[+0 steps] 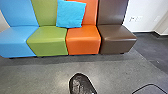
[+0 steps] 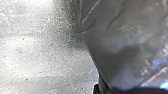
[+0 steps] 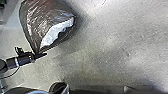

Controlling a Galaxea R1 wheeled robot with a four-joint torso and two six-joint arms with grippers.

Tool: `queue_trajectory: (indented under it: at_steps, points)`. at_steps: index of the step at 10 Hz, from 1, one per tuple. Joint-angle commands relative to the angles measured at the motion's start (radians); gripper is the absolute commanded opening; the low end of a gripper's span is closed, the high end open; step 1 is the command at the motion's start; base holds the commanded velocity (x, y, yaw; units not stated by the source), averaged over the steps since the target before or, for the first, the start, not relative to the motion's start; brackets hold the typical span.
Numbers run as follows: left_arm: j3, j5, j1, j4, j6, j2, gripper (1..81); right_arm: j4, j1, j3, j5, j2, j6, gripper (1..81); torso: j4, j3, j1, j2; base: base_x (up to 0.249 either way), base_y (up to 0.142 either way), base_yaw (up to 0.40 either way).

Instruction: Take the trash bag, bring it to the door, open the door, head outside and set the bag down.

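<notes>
At six o'clock, the trash bag (image 1: 81,85) was pinched at its neck by the left gripper (image 3: 39,55), presumably against spilling. The right gripper's state couldn't be told.

Boxy blue, green, orange and brown upholstered seats (image 1: 83,38) and a square turquoise cloth cushion (image 1: 70,13) are plain; the grey floor (image 1: 37,72) is speckled; the bulging dark plastic trash bag (image 3: 45,20) has a whitish patch.
</notes>
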Motion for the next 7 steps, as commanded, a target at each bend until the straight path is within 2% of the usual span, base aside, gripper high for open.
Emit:
queue_trajectory:
  at_steps: [1,2,3,4,7]
  points:
    - [0.005,0.075,-0.083,-0.01,0.001,-0.004,1.0,0.01,0.067,0.007,-0.065,-0.032,-0.001,81.1,0.0,0.176,-0.127,0.196,0.0,0.0,0.0]
    - [0.005,0.075,-0.085,-0.01,0.003,-0.004,1.0,0.012,0.065,0.001,-0.064,-0.025,-0.001,81.1,0.0,0.122,-0.088,0.136,0.0,0.0,0.0]
    - [0.005,0.075,-0.083,-0.01,0.001,-0.004,1.0,0.01,0.061,-0.005,-0.064,-0.021,-0.001,81.1,0.0,0.123,-0.114,0.176,0.0,0.0,0.0]
    - [0.005,0.075,-0.08,-0.01,0.003,-0.004,1.0,0.01,0.056,-0.009,-0.064,-0.018,-0.001,81.1,0.0,0.094,-0.135,0.208,0.0,0.0,0.0]
    - [0.005,0.074,-0.074,-0.01,0.003,-0.003,1.0,0.012,0.05,-0.016,-0.064,-0.012,-0.001,81.1,0.0,0.117,-0.19,0.293,0.0,0.0,0.0]
